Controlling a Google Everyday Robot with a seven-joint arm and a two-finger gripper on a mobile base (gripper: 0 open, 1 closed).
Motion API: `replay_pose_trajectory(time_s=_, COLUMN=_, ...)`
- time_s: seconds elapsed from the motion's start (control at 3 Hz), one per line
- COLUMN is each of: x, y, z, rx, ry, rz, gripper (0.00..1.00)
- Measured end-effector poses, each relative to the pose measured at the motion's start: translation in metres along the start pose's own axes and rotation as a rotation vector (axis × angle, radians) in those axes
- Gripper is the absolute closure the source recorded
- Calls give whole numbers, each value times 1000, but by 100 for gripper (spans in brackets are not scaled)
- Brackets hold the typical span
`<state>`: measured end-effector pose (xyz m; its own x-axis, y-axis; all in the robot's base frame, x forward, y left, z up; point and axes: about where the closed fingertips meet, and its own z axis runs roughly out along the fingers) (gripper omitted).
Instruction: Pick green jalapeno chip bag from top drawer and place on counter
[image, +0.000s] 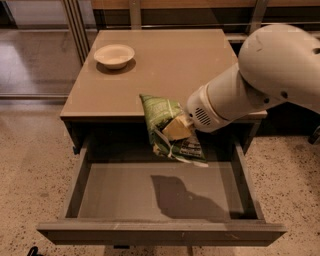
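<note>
The green jalapeno chip bag (162, 120) hangs in the air in front of the counter's front edge, above the back of the open top drawer (160, 197). My gripper (176, 129) is shut on the bag, its tan fingers pressed into the bag's middle. The white arm comes in from the right. The bag's shadow lies on the drawer's grey floor. The counter (165, 70) stretches behind the bag.
A white bowl (114, 54) stands on the counter's far left. The drawer's front panel (160, 233) juts out toward the camera. Speckled floor lies on both sides. Metal poles and a railing stand behind the counter.
</note>
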<state>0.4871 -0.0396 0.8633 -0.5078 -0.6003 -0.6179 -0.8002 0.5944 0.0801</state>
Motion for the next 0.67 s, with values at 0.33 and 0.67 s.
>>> replay_pose_trajectory(time_s=0.33, x=-16, y=-28, z=-33, rx=132, ry=-66, rz=53, gripper=100)
replay_pose_trajectory(time_s=0.67, x=-27, y=-58, z=-58, rx=247, ry=-95, rz=112, gripper=100)
